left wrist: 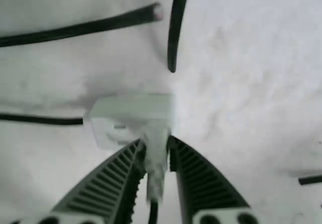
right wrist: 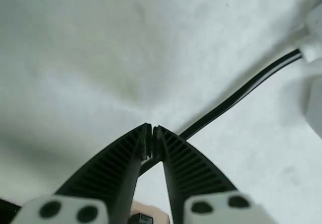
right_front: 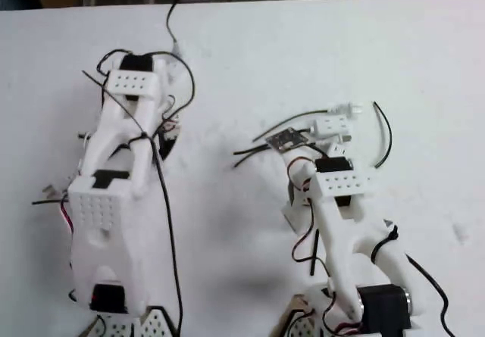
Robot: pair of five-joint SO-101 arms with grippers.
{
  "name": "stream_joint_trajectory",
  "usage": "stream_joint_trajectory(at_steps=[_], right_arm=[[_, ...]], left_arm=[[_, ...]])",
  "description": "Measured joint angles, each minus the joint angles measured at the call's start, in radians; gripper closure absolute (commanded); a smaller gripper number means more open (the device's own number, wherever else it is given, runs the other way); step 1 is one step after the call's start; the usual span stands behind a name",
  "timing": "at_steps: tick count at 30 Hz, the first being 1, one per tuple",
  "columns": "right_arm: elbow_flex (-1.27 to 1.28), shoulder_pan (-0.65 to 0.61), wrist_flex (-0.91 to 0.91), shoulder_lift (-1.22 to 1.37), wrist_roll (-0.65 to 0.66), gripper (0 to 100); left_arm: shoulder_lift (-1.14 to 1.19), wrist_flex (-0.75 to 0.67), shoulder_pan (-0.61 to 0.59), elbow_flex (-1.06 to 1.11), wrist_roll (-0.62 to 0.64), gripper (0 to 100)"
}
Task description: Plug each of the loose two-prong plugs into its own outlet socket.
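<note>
In the left wrist view my left gripper (left wrist: 157, 151) is shut on a white two-prong plug (left wrist: 156, 158), its black cord trailing back between the fingers. The plug's front end meets a white outlet socket block (left wrist: 128, 114) lying on the table. My right gripper (right wrist: 152, 136) is shut just above the white tabletop, and a black-and-white cord (right wrist: 241, 95) runs under its tips. In the high view a second white socket block (right_front: 331, 125) with a white plug (right_front: 353, 110) at its far end lies beyond the right arm (right_front: 345, 201).
A small dark circuit board (right_front: 286, 138) with thin wires lies beside the right arm. Loose black cords (right_front: 388, 132) curl on the white table (right_front: 242, 57). The left arm (right_front: 117, 178) covers its own gripper from above. Black cord ends (left wrist: 173, 27) lie beyond the left socket.
</note>
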Motion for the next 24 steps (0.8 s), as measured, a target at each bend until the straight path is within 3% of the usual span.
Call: stream_joint_trajectory(at_steps=[3, 7, 10, 17, 24], right_arm=[[0.000, 0.002, -0.005, 0.000, 0.000, 98.0], [0.018, 0.000, -0.034, 0.000, 0.000, 98.0], [0.018, 0.003, -0.046, 0.000, 0.000, 98.0], [0.018, 0.003, -0.048, 0.000, 0.002, 98.0], [0.018, 0.002, -0.046, 0.000, 0.002, 98.0]], left_arm=[[0.025, 0.020, -0.026, -0.066, -0.046, 63], [0.011, 0.021, -0.043, -0.074, -0.127, 65], [-0.031, 0.021, -0.060, -0.075, -0.279, 70], [-0.129, -0.023, -0.112, -0.075, -0.723, 72], [-0.140, -0.014, -0.147, -0.075, -1.341, 72]])
